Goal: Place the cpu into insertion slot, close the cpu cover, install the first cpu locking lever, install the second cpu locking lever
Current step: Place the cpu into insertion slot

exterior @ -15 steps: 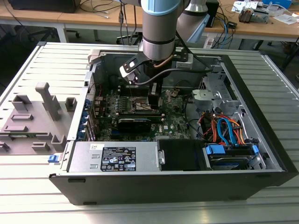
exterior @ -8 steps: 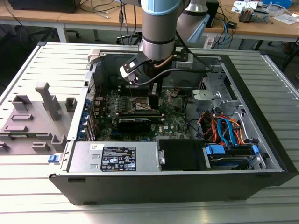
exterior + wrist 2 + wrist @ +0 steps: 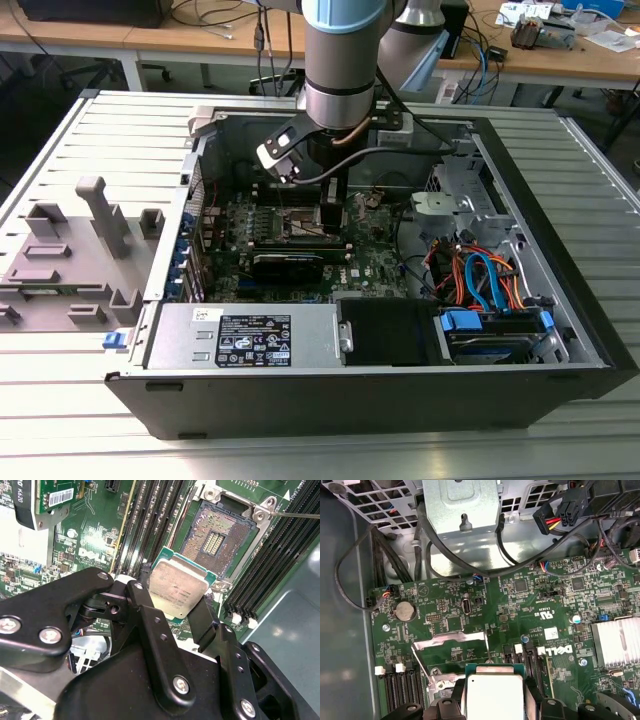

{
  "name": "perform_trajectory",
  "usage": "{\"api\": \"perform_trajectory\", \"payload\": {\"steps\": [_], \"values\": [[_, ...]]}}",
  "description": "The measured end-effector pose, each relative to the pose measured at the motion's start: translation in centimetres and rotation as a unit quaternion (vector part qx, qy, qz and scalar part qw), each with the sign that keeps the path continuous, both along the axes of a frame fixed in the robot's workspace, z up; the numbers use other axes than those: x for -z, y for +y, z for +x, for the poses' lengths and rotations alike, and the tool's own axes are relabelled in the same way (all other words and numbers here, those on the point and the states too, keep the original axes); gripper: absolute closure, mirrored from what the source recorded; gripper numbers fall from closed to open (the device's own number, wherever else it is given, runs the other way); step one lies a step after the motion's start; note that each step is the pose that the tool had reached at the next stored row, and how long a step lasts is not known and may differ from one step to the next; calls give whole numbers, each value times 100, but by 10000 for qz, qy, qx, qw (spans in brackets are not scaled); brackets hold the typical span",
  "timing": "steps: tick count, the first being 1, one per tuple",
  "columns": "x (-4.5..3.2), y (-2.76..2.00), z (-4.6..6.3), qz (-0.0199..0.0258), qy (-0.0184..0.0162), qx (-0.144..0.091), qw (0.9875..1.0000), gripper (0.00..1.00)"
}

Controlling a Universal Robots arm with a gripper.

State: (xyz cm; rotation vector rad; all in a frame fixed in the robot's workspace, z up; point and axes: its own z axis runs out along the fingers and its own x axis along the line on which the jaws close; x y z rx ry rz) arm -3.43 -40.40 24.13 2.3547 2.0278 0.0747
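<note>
**Chip held short of its open socket**

Inside a computer case lying open on a slatted counter, the robot arm reaches down over the green motherboard. The claw is clamped on the cpu, its black fingers pressing two opposite edges with the silvery top facing up. In the second wrist view the chip hangs above the board just beside the insertion slot, not in it. The slot lies bare, its field of contacts exposed between banks of long black memory slots. In the first wrist view the cpu cover appears to stand raised beyond the chip, with a thin wire locking lever swung clear beside it.

The danger lies in the socket's delicate contacts. A chip lowered tilted, off-centre or turned the wrong way could bend them. The grip is on narrow edges only, so a slip could drop the cpu onto the board. The raised cover and loose lever also stand close enough to snag the claw
</note>
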Motion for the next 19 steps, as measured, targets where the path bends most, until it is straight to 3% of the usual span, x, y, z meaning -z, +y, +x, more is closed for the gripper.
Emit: {"api": "perform_trajectory", "payload": {"steps": [19], "values": [[0, 0, 0, 0, 0, -124, 9999, 45]]}}
